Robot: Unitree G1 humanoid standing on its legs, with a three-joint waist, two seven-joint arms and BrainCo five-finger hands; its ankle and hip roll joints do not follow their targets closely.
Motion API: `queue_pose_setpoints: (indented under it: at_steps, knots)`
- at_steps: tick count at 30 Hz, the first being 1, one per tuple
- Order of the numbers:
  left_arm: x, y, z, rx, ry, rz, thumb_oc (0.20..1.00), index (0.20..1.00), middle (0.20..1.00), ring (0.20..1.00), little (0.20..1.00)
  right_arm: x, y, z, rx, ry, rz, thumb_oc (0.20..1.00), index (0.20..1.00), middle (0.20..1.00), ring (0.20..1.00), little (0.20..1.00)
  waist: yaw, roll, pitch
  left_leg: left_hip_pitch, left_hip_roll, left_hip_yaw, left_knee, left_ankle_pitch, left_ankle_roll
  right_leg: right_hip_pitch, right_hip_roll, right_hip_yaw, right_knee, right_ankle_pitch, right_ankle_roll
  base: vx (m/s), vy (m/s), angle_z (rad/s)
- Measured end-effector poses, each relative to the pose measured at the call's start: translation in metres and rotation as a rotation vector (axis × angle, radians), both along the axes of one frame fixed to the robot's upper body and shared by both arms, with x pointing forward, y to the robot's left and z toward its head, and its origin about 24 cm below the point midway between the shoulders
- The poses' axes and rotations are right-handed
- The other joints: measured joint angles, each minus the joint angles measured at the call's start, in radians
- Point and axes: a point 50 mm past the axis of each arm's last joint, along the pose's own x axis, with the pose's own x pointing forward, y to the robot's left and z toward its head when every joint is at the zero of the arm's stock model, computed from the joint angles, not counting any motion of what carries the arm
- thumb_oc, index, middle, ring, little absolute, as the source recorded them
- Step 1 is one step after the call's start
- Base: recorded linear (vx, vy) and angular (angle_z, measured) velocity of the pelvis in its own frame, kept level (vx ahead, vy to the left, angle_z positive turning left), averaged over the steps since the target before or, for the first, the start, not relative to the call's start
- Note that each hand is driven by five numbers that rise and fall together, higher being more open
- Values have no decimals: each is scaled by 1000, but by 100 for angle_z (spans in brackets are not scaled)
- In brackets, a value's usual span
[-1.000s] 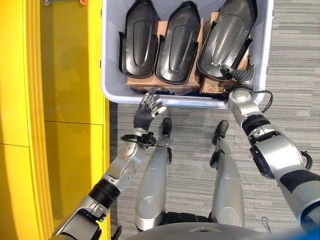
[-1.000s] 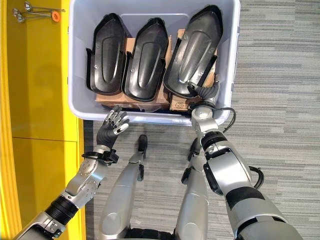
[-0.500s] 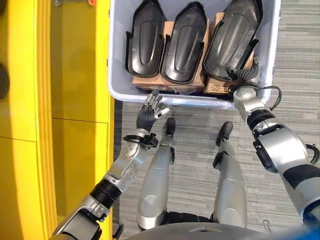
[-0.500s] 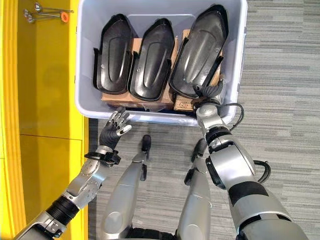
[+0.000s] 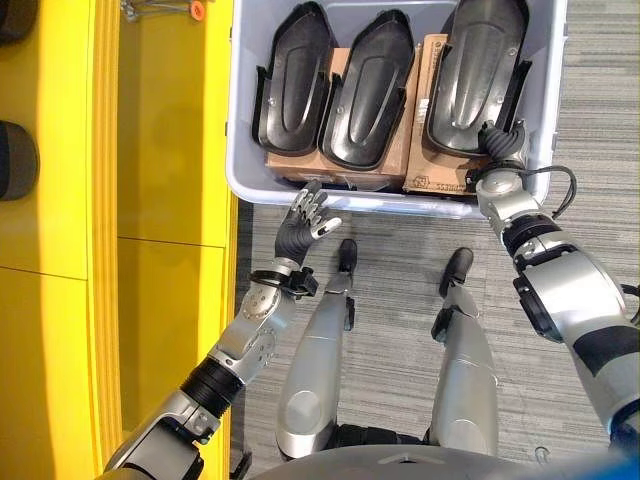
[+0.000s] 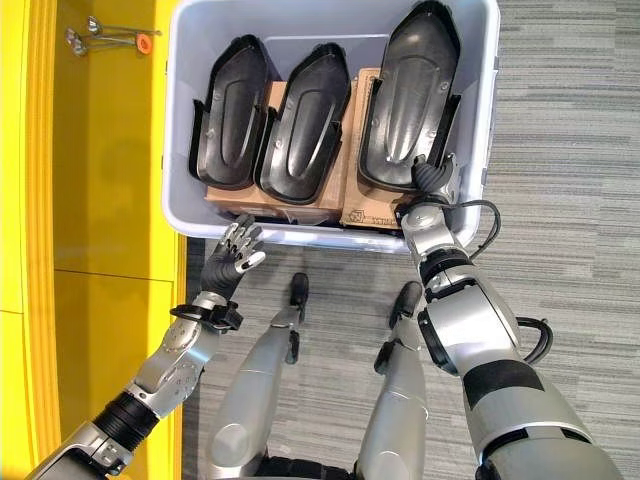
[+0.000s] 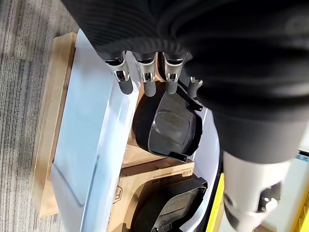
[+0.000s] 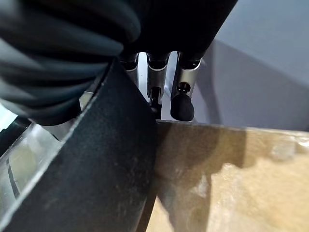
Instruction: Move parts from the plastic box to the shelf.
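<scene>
Step in hand, by my judgement: pick-up of the first part from the plastic box [image 5: 238, 150]. Three black moulded parts lie side by side inside it, resting on brown cardboard cartons [image 5: 420, 165]: left part [image 5: 291, 78], middle part [image 5: 369, 85], right part [image 5: 477, 70].

Right hand [image 5: 500, 145] is inside the box at the near end of the right part. The right wrist view shows its fingers [image 8: 182, 104] reaching down past the part's black edge beside a carton; whether they are closed on the part cannot be told.

Left hand [image 5: 303, 215] hovers outside the box, just beside its near wall, fingers [image 7: 147, 84] straight and spread, holding nothing.

The yellow shelf [image 5: 160, 200] stands directly to the robot's left, touching or nearly touching the box's left wall. Two dark rounded items [image 5: 15, 160] sit at its far left edge, and a small orange-tagged metal item [image 5: 165, 10] lies near its far end.

Next move, as judged: secure the right part, lift it clear of the box's rim, then carry it left over the other two parts.

Clearance: parts are packed closely, the right one near the box's right wall, so room there is tight. The shelf's middle surface offers open room.
</scene>
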Motion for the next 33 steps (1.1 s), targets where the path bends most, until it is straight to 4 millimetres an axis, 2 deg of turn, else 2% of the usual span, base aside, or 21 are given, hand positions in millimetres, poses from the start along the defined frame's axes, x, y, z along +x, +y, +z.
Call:
queue_pose_setpoints:
  at_steps: [15, 28, 33]
  knots:
    - [0, -1, -1, 3, 10, -4, 1000, 1000, 1000, 1000, 1000, 1, 4, 4, -15, -18, 3, 200, 200, 200, 200, 200, -7, 0, 0, 0, -1, 0, 5, 0, 0, 2, 2, 2, 1, 2, 1, 0, 0, 0]
    - [2, 6, 1, -7, 5, 39, 1000, 1000, 1000, 1000, 1000, -7, 35, 24, -121, -211, 117, 200, 200, 200, 200, 200, -64, -15, 2, -1, 12, 1, 4, -1, -2, 0, 12, 1, 1, 3, 3, 0, 0, 0]
    - [4, 10, 3, -14, 0, 66, 1000, 1000, 1000, 1000, 1000, -14, 50, 42, -167, -314, 187, 200, 200, 200, 200, 200, -71, -30, 2, -1, 13, 2, 5, -2, -2, 1, 13, 1, 1, 3, 3, 0, 0, 0]
